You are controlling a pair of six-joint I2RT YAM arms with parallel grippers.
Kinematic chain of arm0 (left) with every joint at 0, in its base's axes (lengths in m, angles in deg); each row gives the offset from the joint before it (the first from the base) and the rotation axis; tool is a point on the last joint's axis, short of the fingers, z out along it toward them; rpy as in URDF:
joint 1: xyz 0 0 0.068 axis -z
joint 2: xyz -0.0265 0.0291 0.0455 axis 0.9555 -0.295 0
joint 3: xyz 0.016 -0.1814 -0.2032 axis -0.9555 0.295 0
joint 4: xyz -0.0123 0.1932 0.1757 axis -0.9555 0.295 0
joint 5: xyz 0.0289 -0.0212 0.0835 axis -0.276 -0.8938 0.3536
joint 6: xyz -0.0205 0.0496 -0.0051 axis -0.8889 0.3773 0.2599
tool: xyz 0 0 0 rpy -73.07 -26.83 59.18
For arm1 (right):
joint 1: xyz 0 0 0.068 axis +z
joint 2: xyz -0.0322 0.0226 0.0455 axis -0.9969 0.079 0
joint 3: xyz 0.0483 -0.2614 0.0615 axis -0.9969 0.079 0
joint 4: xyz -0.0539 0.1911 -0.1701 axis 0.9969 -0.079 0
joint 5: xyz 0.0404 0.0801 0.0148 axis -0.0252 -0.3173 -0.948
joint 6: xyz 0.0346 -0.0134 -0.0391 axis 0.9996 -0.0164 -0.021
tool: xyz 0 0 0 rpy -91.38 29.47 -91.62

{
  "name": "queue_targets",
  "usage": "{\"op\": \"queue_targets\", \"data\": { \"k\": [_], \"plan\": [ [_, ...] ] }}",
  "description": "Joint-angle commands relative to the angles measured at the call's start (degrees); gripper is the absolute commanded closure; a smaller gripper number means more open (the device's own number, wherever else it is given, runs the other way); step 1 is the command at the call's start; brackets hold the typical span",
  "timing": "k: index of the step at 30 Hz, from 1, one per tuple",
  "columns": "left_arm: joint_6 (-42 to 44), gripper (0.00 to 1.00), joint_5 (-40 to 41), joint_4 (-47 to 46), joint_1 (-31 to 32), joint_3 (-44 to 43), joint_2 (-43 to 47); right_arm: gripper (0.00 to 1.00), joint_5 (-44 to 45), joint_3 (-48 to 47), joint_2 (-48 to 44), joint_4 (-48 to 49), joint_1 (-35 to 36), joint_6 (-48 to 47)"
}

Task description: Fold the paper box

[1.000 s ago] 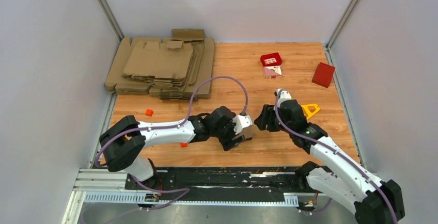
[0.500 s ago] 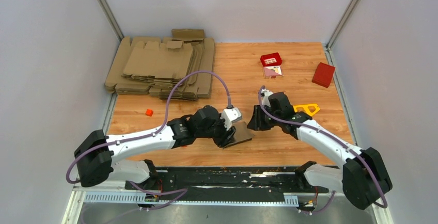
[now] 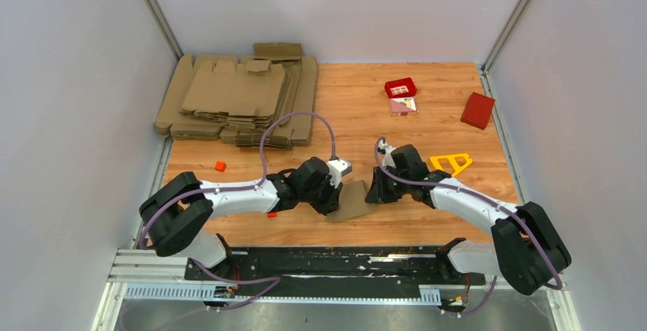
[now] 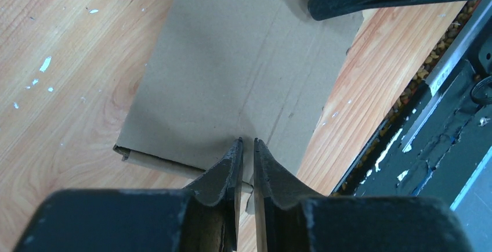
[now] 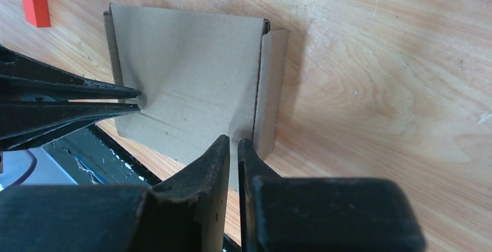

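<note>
Looking down on a light wood-grain tabletop (image 3: 358, 110), boxed in by plain white walls (image 3: 336, 11) on three sides, with a black rail (image 3: 320, 258) running along the near edge. Far left corner: a big pile of flat cardboard blanks (image 3: 236, 94). Over on the far right, a red box (image 3: 478, 110), a little red tray (image 3: 400, 87) and a yellow triangle (image 3: 450, 163). Out on the left, a small orange block (image 3: 220, 166). Up close, white specks all over the wood.

As for the paper box (image 3: 351, 200): down on the tabletop near the front edge, about midway between the two arms, a flat brown sheet with a narrow flap creased along one side. Pressed from above on both sides. Left fingers (image 4: 223, 171) closed, tips pressing on top just inside the edge nearest that arm, with the cardboard puckering a bit there. Right fingers (image 5: 212, 165) pressing on the other side of the sheet, just beside the crease of that narrow flap, with the same dimpling at the tips. Most of the sheet in between the two hands.
</note>
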Motion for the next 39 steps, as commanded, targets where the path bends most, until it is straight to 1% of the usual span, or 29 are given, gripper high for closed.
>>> {"op": "queue_targets", "data": {
  "k": [1, 5, 9, 10, 13, 16, 18, 21, 24, 27, 33, 37, 39],
  "plan": [
    [-1.6, 0.81, 0.8, -0.2, -0.1, 0.1, -2.3, 0.88, 0.2, 1.5, 1.1, 3.1, 0.4, 0.0],
    [-1.5, 0.81, 2.9, 0.8, -0.1, -0.2, -0.3, 0.89, 1.4, 0.3, 0.4, 1.0, 0.4, -1.1],
    [-2.4, 0.79, 7.1, 3.2, -0.2, 0.7, 5.1, 0.8, 3.4, -2.3, -3.0, -2.8, 0.4, -2.2],
    [-3.0, 0.78, 8.0, 3.5, -0.2, 1.1, 6.7, 0.78, 4.0, -2.7, -3.9, -3.6, 0.4, -2.5],
    [-4.4, 0.67, 9.7, 4.3, -0.2, 2.8, 11.0, 0.73, 5.6, -3.9, -5.4, -6.0, 0.4, -3.2],
    [-6.4, 0.58, 11.5, 5.3, -0.4, 4.1, 12.8, 0.68, 7.2, -4.1, -5.2, -6.1, 0.4, -3.5],
    [-7.6, 0.57, 12.4, 5.6, -1.1, 4.7, 11.9, 0.66, 7.7, -4.1, -4.3, -5.6, 0.4, -3.6],
    [-9.0, 0.57, 11.4, 4.1, -2.3, 5.4, 10.0, 0.64, 7.3, -3.7, -2.1, -3.3, 0.4, -3.3],
    [-9.3, 0.56, 9.2, 1.9, -3.1, 5.2, 8.3, 0.64, 5.0, -3.6, 1.2, -1.2, 0.4, -3.2],
    [-9.0, 0.56, 8.9, 1.5, -3.7, 4.2, 5.9, 0.67, 2.9, -2.6, 3.3, 0.9, 0.4, -2.6],
    [-8.4, 0.58, 4.7, -2.2, -7.1, 2.9, 0.3, 0.74, -0.3, 1.4, 1.2, 4.1, 0.8, 0.0],
    [-5.4, 0.63, 1.7, -2.5, -9.0, -0.8, -5.0, 0.75, -0.7, 3.6, -0.8, 5.6, 3.8, 2.8],
    [-2.7, 0.65, 1.4, -1.0, -9.3, -4.0, -7.3, 0.75, -0.4, 4.9, -2.1, 6.7, 5.6, 4.9]
  ]
}}
